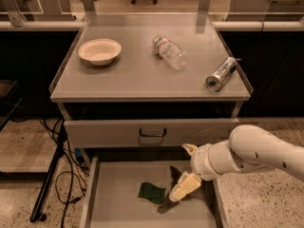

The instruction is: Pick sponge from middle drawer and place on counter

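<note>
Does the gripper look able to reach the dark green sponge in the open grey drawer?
Probably yes: the open gripper hangs close beside the flat green sponge in the grey metal drawer, and nothing covers it.
</note>
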